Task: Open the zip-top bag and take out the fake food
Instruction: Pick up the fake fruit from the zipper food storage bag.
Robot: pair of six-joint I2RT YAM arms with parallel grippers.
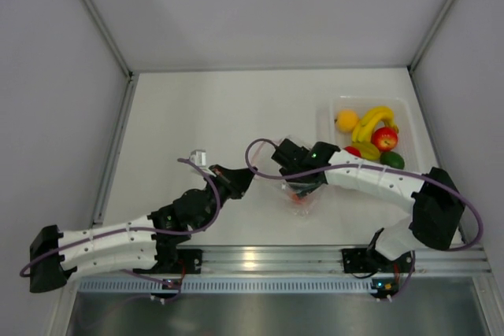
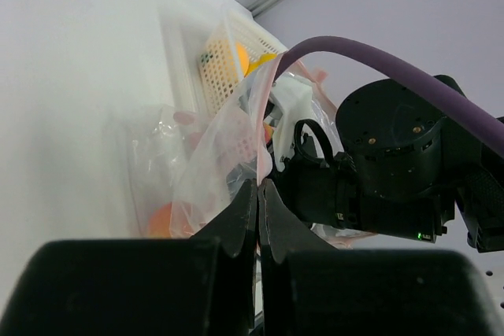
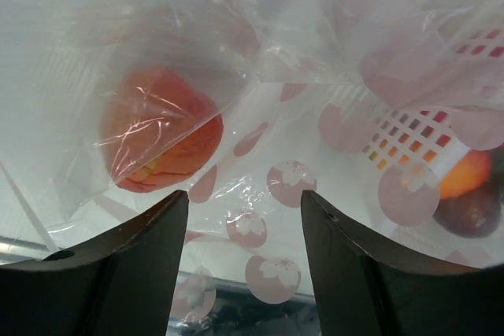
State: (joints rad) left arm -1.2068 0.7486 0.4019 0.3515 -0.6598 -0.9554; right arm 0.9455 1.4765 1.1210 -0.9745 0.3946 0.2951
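Observation:
The zip-top bag [image 1: 309, 204] is clear with pink blossom dots and lies mid-table in the top view. My left gripper [image 2: 258, 188] is shut on its pink-edged rim [image 2: 262, 120], holding it up. My right gripper [image 3: 244, 198] is open, its fingers [image 3: 150, 261] spread wide against the bag's film [image 3: 276, 100]. One piece of fake food, an orange-red fruit [image 3: 161, 131], lies under the film just up and left of the left fingertip. From the left wrist it shows as an orange blur [image 2: 161, 218]. The top view shows my right gripper [image 1: 303, 186] over the bag.
A white basket [image 1: 327, 112] at the back right holds bananas [image 1: 372, 122], an orange [image 1: 346, 120], a red apple [image 1: 385, 139] and a green piece [image 1: 391, 160]. A small white part of my left arm shows left of the bag. A metal rail [image 1: 260, 257] runs along the near edge.

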